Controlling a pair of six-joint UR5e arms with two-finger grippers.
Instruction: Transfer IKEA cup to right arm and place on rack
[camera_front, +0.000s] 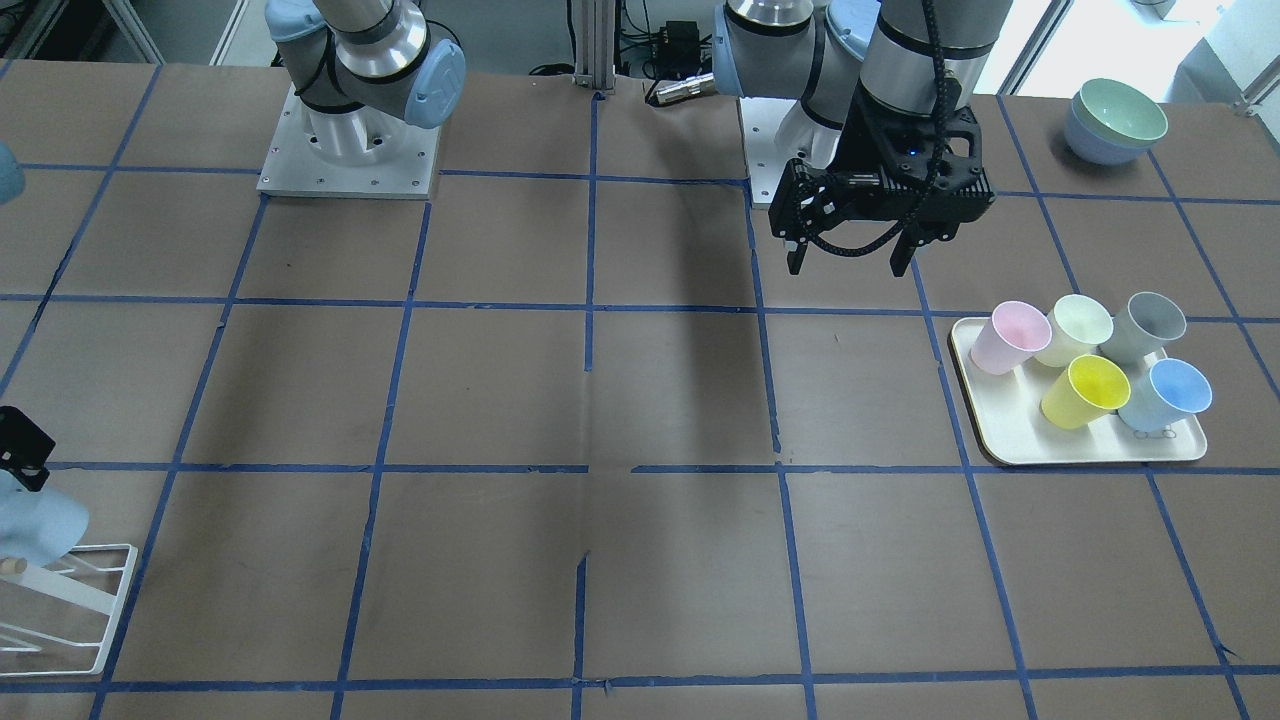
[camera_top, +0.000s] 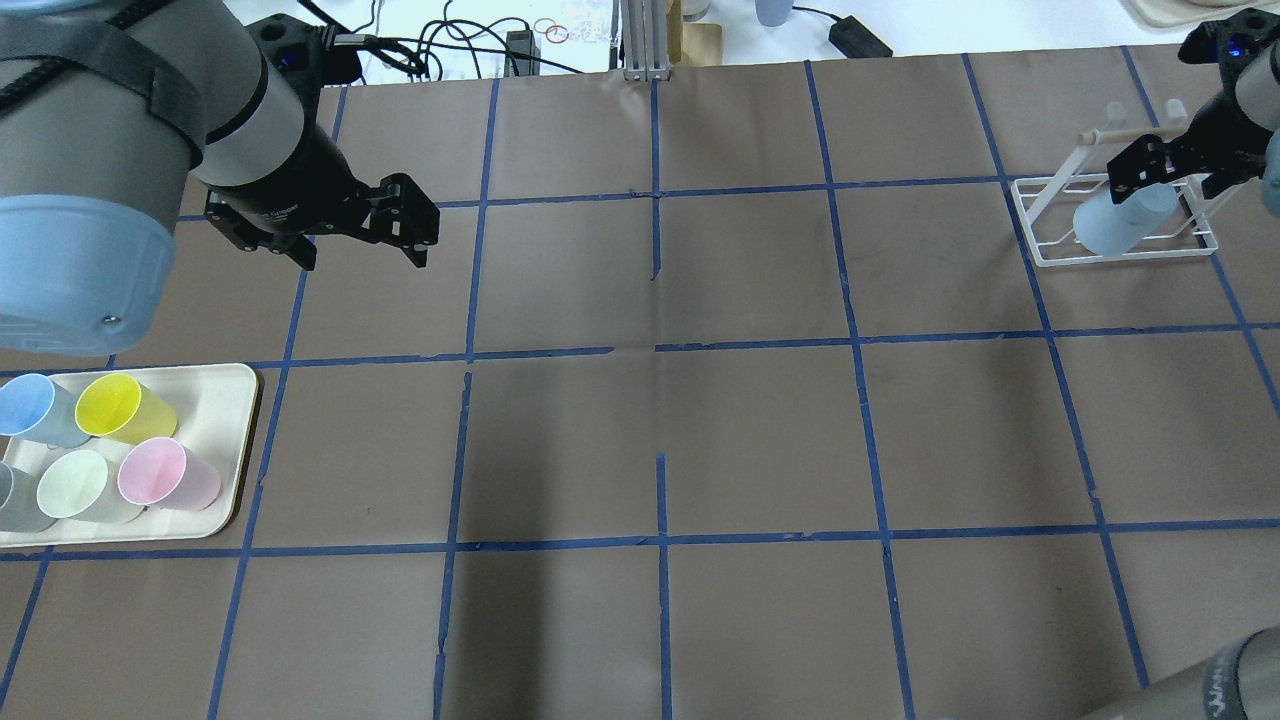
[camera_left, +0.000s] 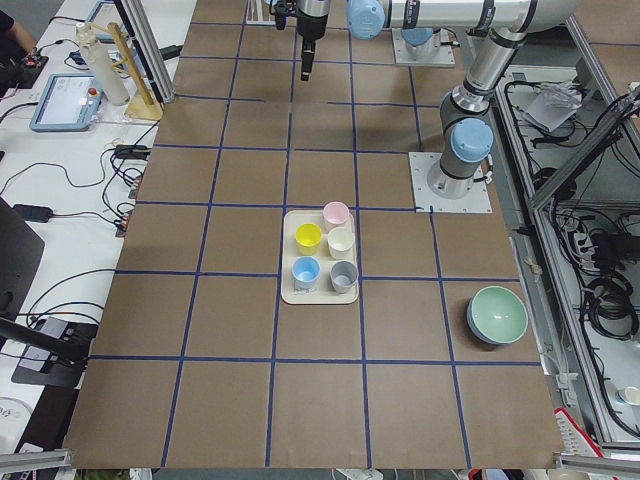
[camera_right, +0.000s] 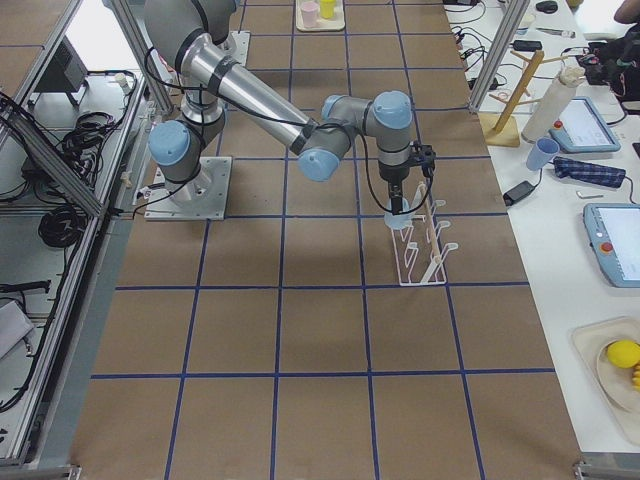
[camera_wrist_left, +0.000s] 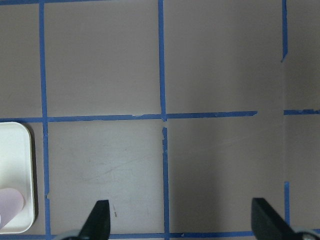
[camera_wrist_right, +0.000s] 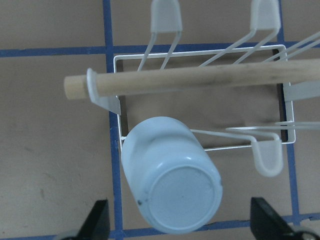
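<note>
One pale blue IKEA cup (camera_wrist_right: 172, 182) hangs upside down on a slanted rod of the white wire rack (camera_wrist_right: 200, 57), its base facing the right wrist camera. It also shows in the overhead view (camera_top: 1125, 222) on the rack (camera_top: 1110, 252). My right gripper (camera_wrist_right: 182, 225) is open, its fingers wide on either side of the cup and apart from it; overhead it (camera_top: 1170, 165) hovers just over the rack. My left gripper (camera_top: 360, 255) is open and empty above the table, beyond the tray. The second pale blue cup (camera_top: 35, 408) stands on the cream tray (camera_top: 225, 400).
The tray (camera_front: 1010, 440) also holds pink (camera_front: 1008, 336), yellow (camera_front: 1085, 390), pale green and grey cups. Stacked bowls (camera_front: 1115, 122) sit at the table corner on my left. A wooden dowel (camera_wrist_right: 190, 80) crosses the rack's top.
</note>
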